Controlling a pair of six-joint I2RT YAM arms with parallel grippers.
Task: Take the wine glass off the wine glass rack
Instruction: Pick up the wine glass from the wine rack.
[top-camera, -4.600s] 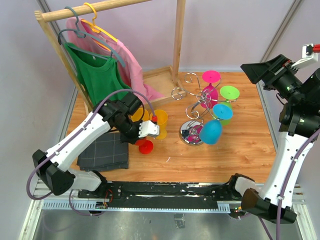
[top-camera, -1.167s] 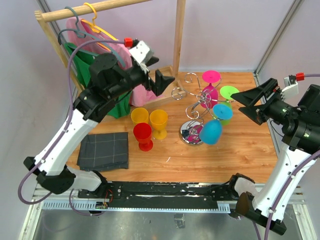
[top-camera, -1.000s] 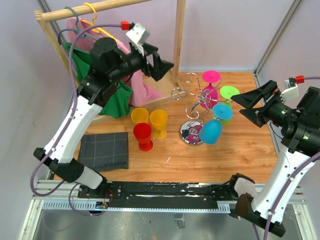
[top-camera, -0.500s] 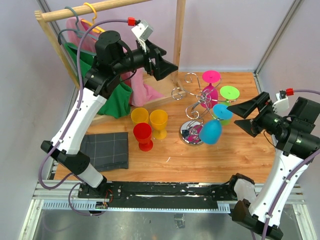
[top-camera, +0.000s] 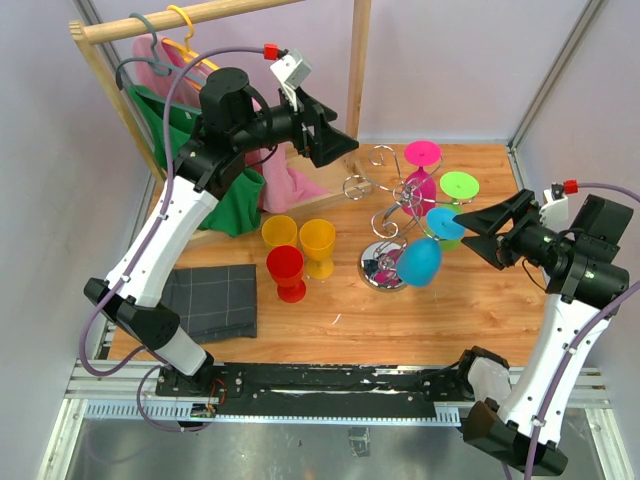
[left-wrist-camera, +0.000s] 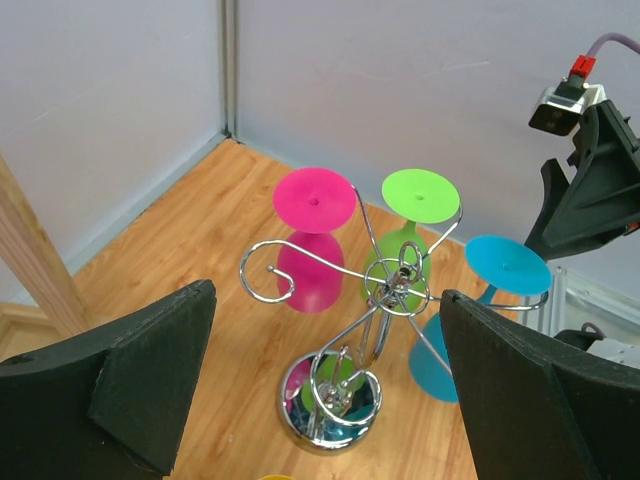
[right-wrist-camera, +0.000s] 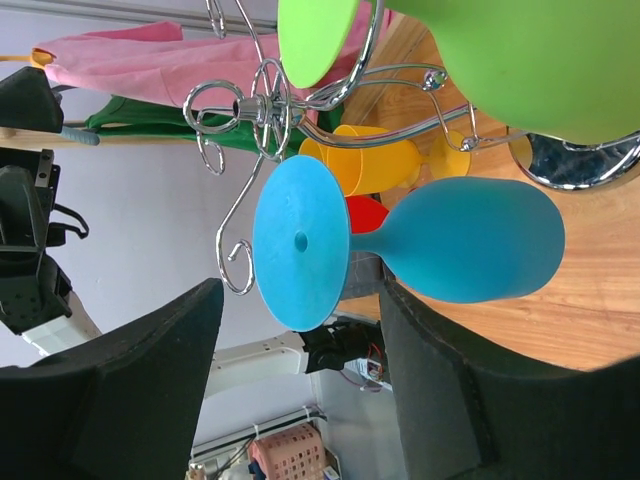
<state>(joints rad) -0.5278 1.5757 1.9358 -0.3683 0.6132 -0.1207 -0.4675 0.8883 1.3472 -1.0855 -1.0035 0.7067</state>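
Wine glass (right-wrist-camera: 470, 240), blue, likely light and slick, hangs off the wine glass rack (right-wrist-camera: 262, 100), stem (right-wrist-camera: 365, 245) the best hold for the parted right hand (right-wrist-camera: 300, 292).

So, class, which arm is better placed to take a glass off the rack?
Right: the right gripper, open, is at the blue glass on the rack, foot framed between its fingers. The left gripper hovers higher, farther away.
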